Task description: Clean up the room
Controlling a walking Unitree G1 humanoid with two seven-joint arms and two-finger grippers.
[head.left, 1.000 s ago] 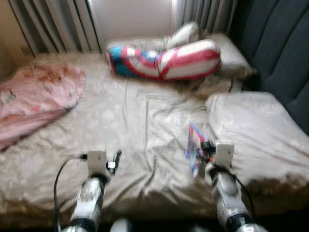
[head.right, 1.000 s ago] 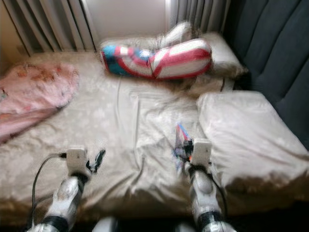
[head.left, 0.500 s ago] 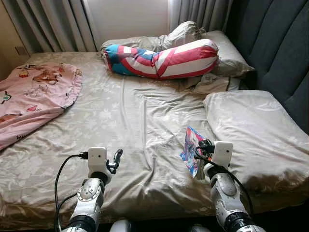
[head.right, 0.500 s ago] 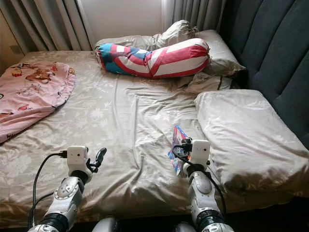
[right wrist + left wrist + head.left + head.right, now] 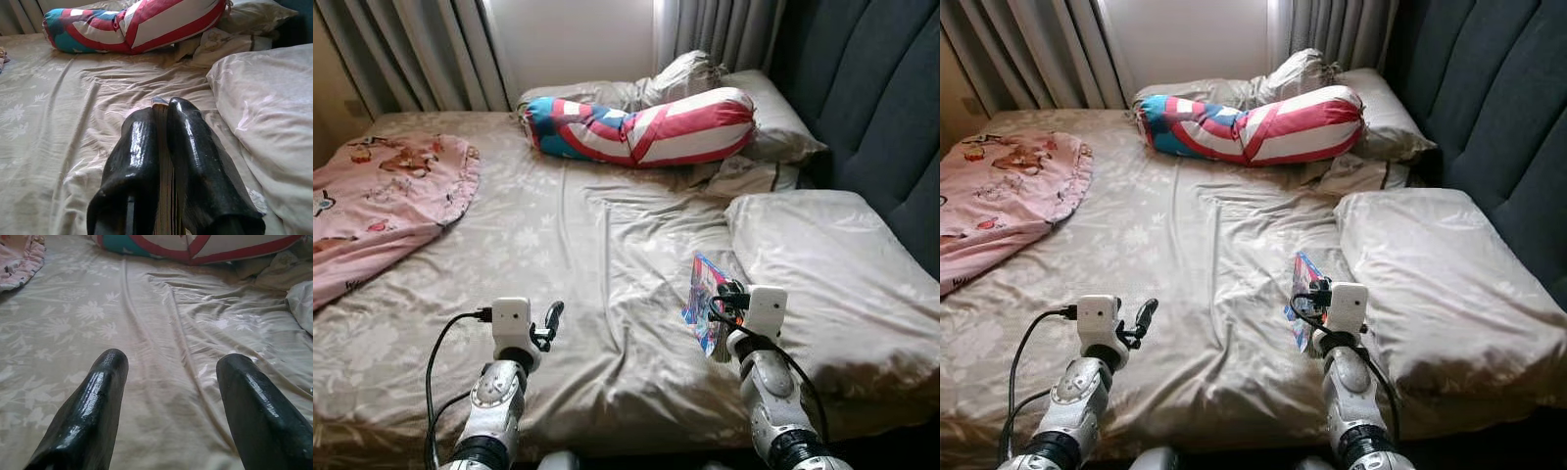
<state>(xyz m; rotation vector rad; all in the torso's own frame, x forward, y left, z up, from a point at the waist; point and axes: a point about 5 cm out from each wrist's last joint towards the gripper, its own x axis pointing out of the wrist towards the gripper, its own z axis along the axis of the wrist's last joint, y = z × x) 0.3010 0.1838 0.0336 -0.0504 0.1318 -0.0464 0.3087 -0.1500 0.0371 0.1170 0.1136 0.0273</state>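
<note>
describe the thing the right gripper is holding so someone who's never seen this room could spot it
On the beige bed, look at the near edge beside the big pale pillow on the robot's right. There the right gripper is shut on a thin booklet, held on edge. Its glossy blue, red and pink cover is the one bright thing on that plain stretch of sheet.

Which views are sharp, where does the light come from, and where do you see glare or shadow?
Eye views: sharp, daylight from the window behind the bed; the near mattress edge is in shadow. Left wrist view: open left claw fingers glossy with highlights, sheet shiny. Right wrist view: right claw shut on a thin booklet, its fingers glinting.
</note>
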